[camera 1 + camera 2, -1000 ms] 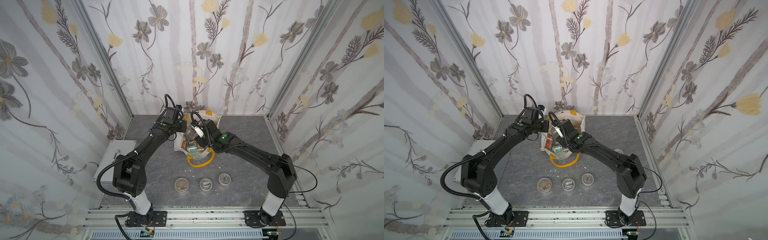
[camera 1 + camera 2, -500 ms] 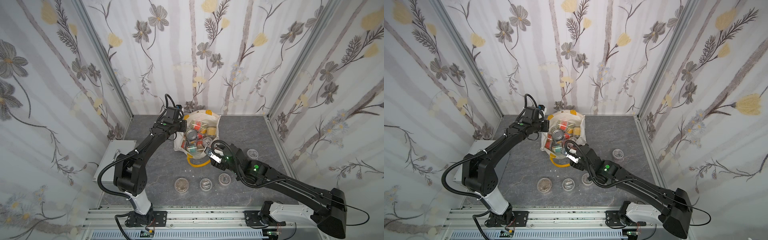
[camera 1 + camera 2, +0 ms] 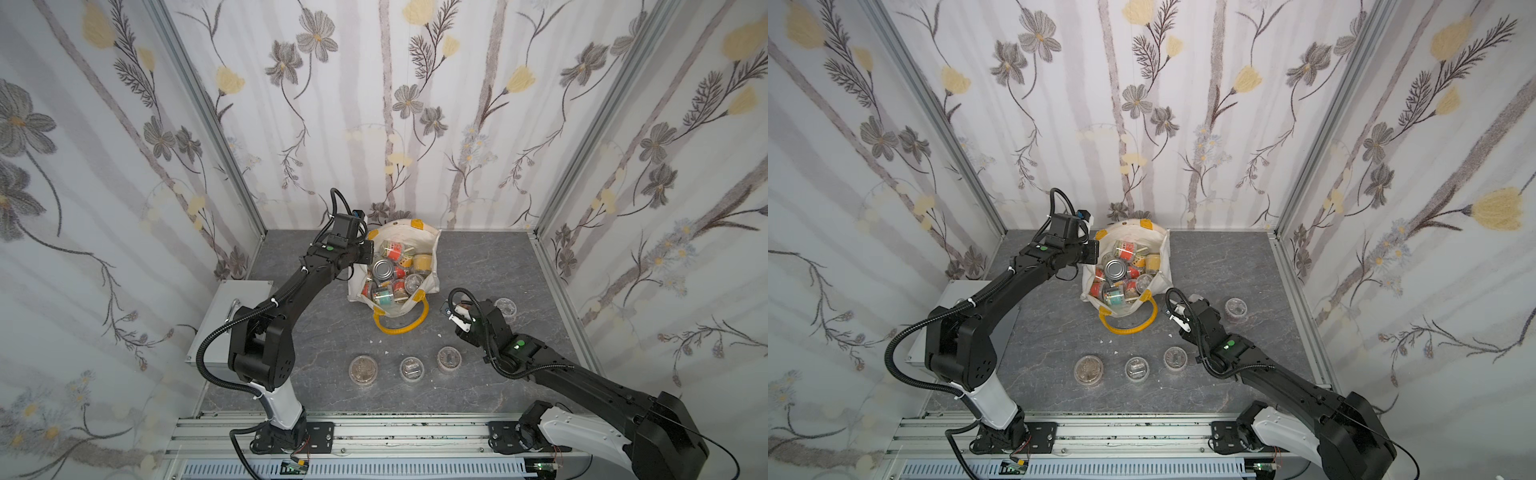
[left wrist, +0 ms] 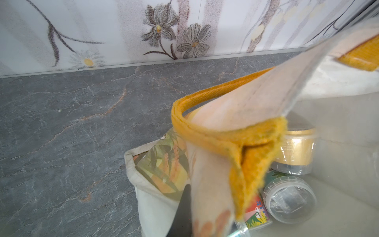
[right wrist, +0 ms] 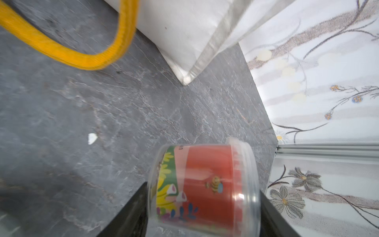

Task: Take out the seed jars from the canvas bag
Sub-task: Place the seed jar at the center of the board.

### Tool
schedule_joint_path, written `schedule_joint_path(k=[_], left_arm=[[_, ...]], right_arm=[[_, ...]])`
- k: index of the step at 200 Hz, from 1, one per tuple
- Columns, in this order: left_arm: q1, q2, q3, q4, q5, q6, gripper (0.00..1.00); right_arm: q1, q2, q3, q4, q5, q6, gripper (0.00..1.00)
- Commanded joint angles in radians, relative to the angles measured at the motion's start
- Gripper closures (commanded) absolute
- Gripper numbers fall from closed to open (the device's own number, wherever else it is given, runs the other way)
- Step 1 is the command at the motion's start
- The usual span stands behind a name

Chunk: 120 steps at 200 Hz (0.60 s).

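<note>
In both top views we see the canvas bag point(image 3: 435, 270) point(image 3: 1165, 266) at the back of the table point(image 3: 332, 332), with many seed jars point(image 3: 392, 250) inside. Our left gripper point(image 3: 366, 252) is clamped on the bag's rim. Three jars point(image 3: 411, 368) stand in a row in front. One more jar point(image 3: 505, 307) stands by our right gripper point(image 3: 455, 318).

In the left wrist view the bag's yellow tab point(image 4: 246, 147) is pinched up close.

In the right wrist view the right gripper squeezes a red jar point(image 5: 207, 184), tipped sideways.
</note>
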Motion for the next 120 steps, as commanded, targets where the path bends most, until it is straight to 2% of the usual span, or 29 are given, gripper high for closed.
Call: schedule_joint_path(k=[1,42,120], left_arm=[[0.001,0.009,0.015,-0.011,0.009,0.009,1.0],[0.001,0.005,0.009,-0.011,0.001,0.017,1.0],[0.004,0.01,0.003,-0.007,0.005,0.022,1.0]], right_arm=[[-0.023,0.079,-0.021,0.135,-0.027,-0.09,0.37],[-0.035,0.242,-0.042,0.291,0.043,-0.141,0.36],[-0.033,0.278,-0.138,0.388,-0.004,-0.161,0.3]])
